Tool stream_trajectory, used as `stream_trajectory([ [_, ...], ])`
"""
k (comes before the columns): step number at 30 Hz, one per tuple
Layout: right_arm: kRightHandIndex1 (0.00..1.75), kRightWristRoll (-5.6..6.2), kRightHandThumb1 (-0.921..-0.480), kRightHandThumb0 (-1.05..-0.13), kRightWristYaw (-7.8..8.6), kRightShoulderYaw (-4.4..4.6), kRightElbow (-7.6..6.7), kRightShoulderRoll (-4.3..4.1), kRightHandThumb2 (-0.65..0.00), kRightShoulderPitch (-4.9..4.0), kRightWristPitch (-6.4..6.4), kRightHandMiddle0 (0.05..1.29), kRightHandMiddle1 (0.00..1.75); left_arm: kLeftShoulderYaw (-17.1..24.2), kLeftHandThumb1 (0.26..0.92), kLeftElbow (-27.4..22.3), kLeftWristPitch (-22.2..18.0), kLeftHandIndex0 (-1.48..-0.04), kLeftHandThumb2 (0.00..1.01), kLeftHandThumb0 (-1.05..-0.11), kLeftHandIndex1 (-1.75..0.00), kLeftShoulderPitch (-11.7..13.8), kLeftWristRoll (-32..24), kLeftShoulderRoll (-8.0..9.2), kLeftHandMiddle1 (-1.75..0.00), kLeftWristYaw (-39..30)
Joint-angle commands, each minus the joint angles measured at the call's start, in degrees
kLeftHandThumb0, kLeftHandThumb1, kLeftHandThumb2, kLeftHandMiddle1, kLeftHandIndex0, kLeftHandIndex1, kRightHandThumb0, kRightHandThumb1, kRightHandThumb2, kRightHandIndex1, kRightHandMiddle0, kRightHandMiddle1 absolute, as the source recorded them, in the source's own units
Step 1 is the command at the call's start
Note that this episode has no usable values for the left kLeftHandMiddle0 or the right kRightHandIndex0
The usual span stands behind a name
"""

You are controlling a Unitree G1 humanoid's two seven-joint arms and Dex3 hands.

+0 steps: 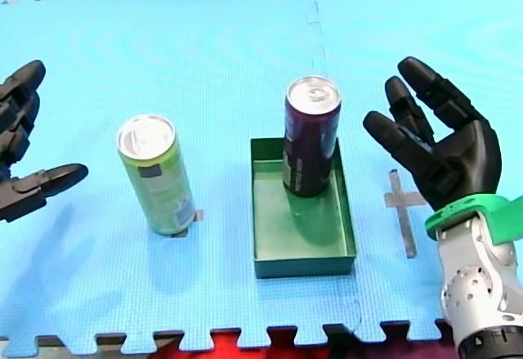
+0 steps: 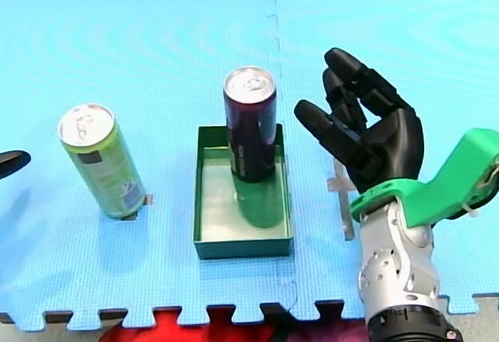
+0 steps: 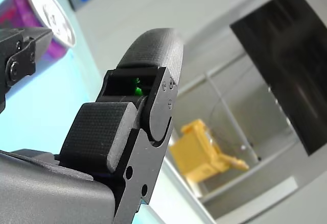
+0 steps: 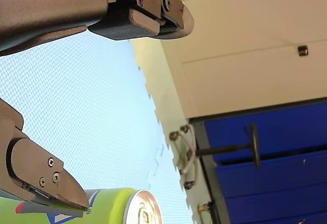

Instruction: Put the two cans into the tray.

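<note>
No legible text — none anywhere

A purple can [image 1: 311, 138] stands upright at the far end of the green tray [image 1: 302, 240]. A green can [image 1: 156, 175] stands on the blue mat [image 1: 204, 48], left of the tray. Empty left robot hand [image 1: 12, 142] and right robot hand [image 1: 458, 159] flank them.

The robot's right hand [image 1: 437, 150], black and three-fingered, hovers just right of the shallow green rectangular metal tray [image 1: 304, 266] and holds nothing. A green wrist collar [image 1: 482, 213] joins it to a silver forearm [image 1: 480, 293] that comes in from the near right. The left hand [image 1: 20, 154], also empty, is well left of the tray.
</note>
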Motion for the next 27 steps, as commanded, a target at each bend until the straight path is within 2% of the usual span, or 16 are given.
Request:
stream_trajectory([
  [1,0.0,-0.02,-0.78,-0.314,-0.26,-0.15,-1.32,-0.15,0.0,0.61,0.63,1.24,0.0,0.1,0.694,0.2,-0.1,-0.32,0.0,-1.032,0.0,-0.3,0.1,0.36,0.0,0.1],
  [5,0.0,0.31,-0.776,-0.316,-0.31,-0.92,-2.31,-0.64,0.0,1.65,1.1,1.25,0.0,0.1,0.695,0.6,-0.3,-0.32,0.0,-1.034,0.0,-0.2,0.0,0.37,0.0,0.1],
  [9,0.0,1.06,-0.774,-0.316,0.52,-1.79,-2.72,-1.08,0.0,2.36,1.03,1.25,0.0,0.1,0.695,0.9,-0.4,-0.32,0.0,-1.035,0.0,-0.3,0.0,0.39,0.0,0.0],
  [12,0.0,1.37,-0.773,-0.316,0.93,-2.25,-3.78,-1.44,0.0,3.25,0.72,1.25,0.0,0.1,0.695,1.0,-0.5,-0.32,0.0,-1.035,0.0,-0.4,0.0,0.28,0.0,0.1],
  [16,0.0,0.75,-0.771,-0.319,-0.33,-2.82,-5.74,-1.91,0.0,4.85,0.28,1.25,0.0,0.0,0.696,1.0,-0.3,-0.32,0.0,-1.033,0.0,-0.3,0.1,0.19,0.0,0.3],
  [17,0.0,0.33,-0.772,-0.32,-1.04,-3.0,-6.01,-2.14,-0.001,5.1,0.07,1.19,0.0,0.0,0.697,0.9,-0.4,-0.32,0.0,-1.033,0.0,-0.2,0.1,0.12,0.0,0.5],
  [19,0.0,-1.9,-0.775,-0.325,-2.99,-2.95,-6.08,-2.91,-0.001,5.57,-1.45,1.04,0.0,-0.1,0.697,0.9,-0.5,-0.32,0.0,-1.031,0.0,-0.2,0.3,-0.02,0.0,0.7],
  [22,0.0,-9.97,-0.789,-0.384,-7.9,-1.07,-5.81,-4.42,-0.006,6.81,-6.13,0.85,0.0,-0.1,0.695,1.1,-0.7,-0.32,0.0,-1.027,0.0,-0.3,0.4,-0.25,0.0,1.1],
  [23,0.0,-11.81,-0.792,-0.395,-9.06,-0.73,-5.73,-4.7,-0.006,7.12,-7.36,0.82,0.0,-0.1,0.694,1.1,-0.7,-0.32,0.0,-1.025,0.0,-0.4,0.3,-0.3,0.0,1.1],
  [24,0.0,-12.86,-0.793,-0.392,-9.87,-0.63,-5.84,-4.79,-0.006,7.42,-8.23,0.8,0.0,-0.1,0.693,1.1,-0.7,-0.32,0.0,-1.024,0.0,-0.3,0.3,-0.35,0.0,1.0],
  [27,0.0,-15.02,-0.794,-0.374,-12.21,-0.58,-6.97,-5.09,-0.003,8.43,-9.58,0.79,0.0,0.0,0.692,1.0,-0.6,-0.32,0.0,-1.023,0.0,-0.2,0.0,-0.46,0.0,0.8],
])
